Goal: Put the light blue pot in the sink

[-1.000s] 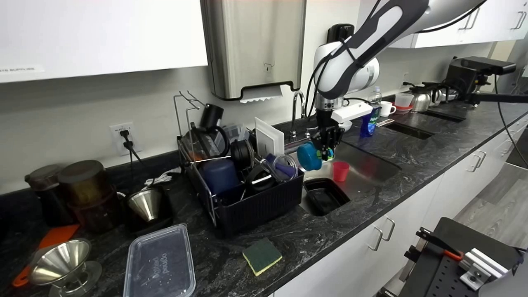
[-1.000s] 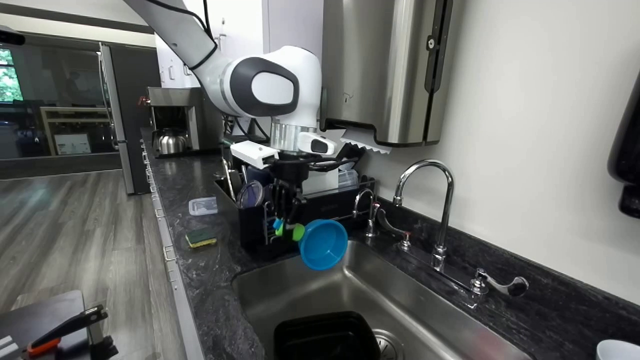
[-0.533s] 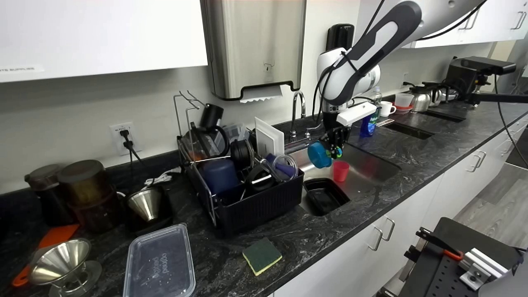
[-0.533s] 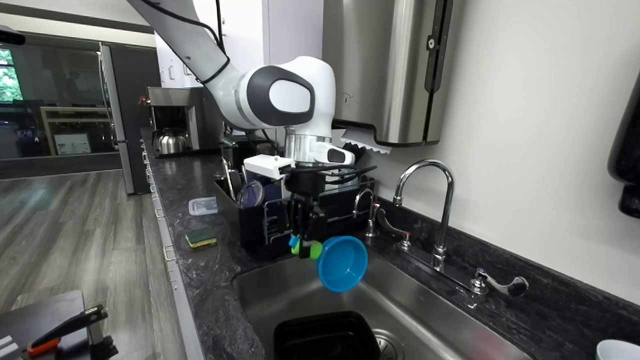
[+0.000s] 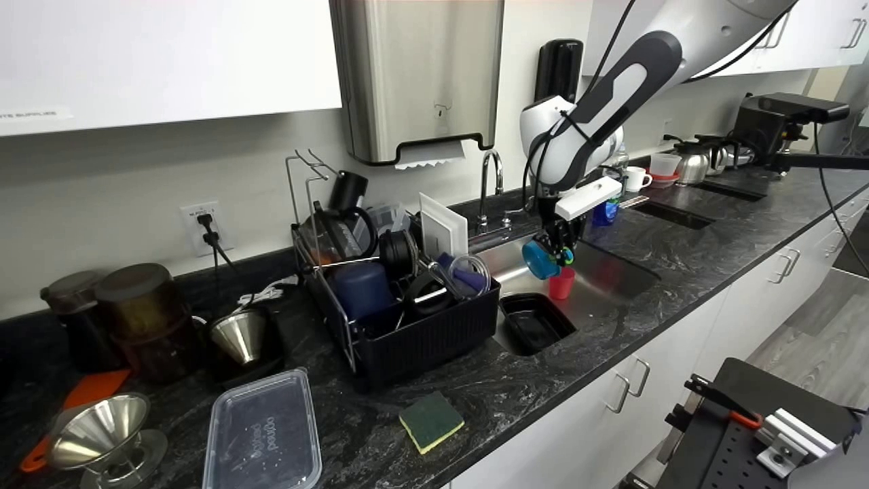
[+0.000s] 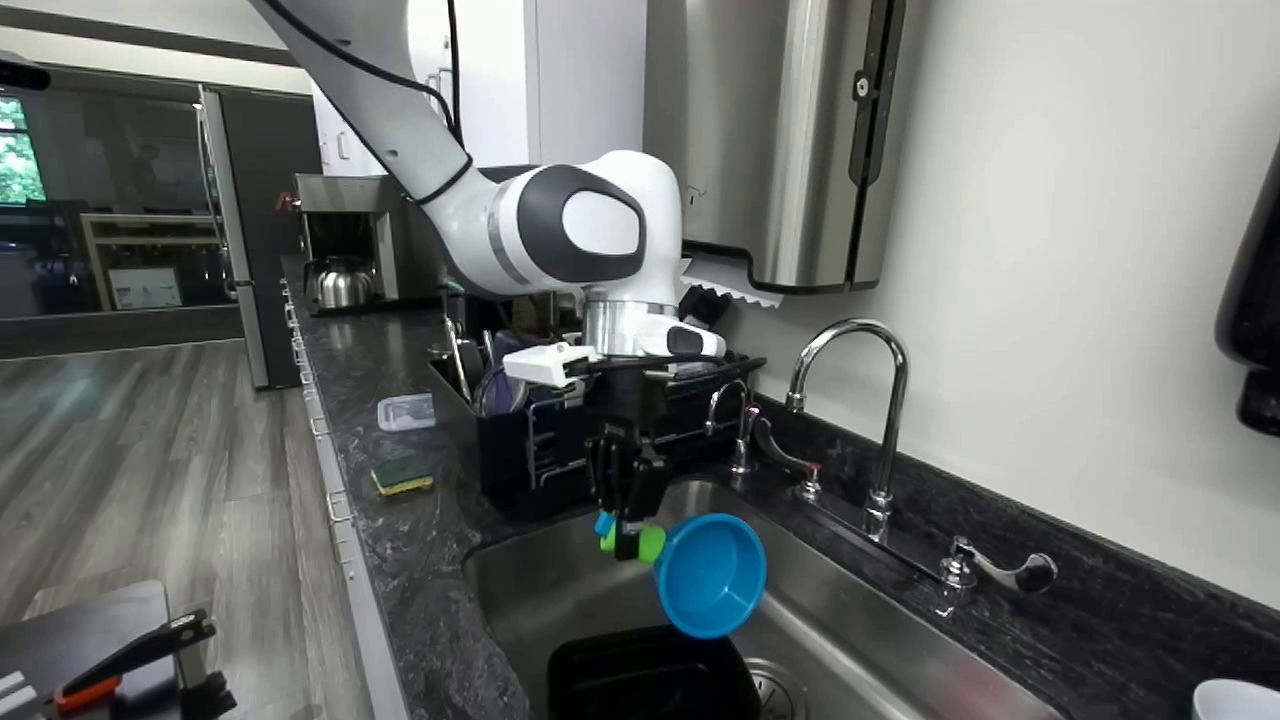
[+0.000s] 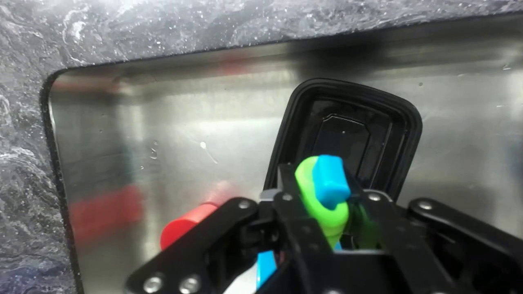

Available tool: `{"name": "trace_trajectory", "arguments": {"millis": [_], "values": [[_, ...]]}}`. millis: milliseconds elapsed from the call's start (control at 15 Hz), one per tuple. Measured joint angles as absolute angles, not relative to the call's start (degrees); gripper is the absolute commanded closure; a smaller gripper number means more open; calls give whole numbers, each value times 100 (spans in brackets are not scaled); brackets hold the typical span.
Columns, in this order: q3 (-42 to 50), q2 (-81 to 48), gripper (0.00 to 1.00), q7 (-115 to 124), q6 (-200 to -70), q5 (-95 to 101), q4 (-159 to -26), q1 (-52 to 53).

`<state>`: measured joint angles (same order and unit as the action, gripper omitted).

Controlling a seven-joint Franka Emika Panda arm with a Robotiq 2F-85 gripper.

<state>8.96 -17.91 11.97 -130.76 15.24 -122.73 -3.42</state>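
The light blue pot (image 6: 712, 578) hangs tilted over the sink (image 6: 570, 590), its opening facing sideways. Its green and blue handle (image 7: 327, 204) sits between my fingers. My gripper (image 6: 627, 540) is shut on this handle, pointing down. In an exterior view the pot (image 5: 540, 260) appears just above and partly in front of the red cup (image 5: 561, 285). In the wrist view my gripper (image 7: 319, 179) is above the steel basin (image 7: 184, 122). Most of the pot is hidden there behind the gripper; only a blue edge (image 7: 266, 265) shows.
A black tray (image 7: 351, 130) lies on the sink floor, below the gripper. The black dish rack (image 5: 428, 350), full of dishes, stands beside the sink. The tall faucet (image 6: 898, 410) rises at the back edge. A sponge (image 5: 432, 420) lies on the dark counter.
The arm has moved down and farther over the sink with the pot in the gripper. The pot is lower over the basin. The grip on the handle looks the same.
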Motion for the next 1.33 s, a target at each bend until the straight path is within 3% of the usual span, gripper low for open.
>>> {"name": "trace_trajectory", "arguments": {"millis": [1333], "values": [[1264, -2203, 93, 3979, -12672, 1966, -11821, -109]]}}
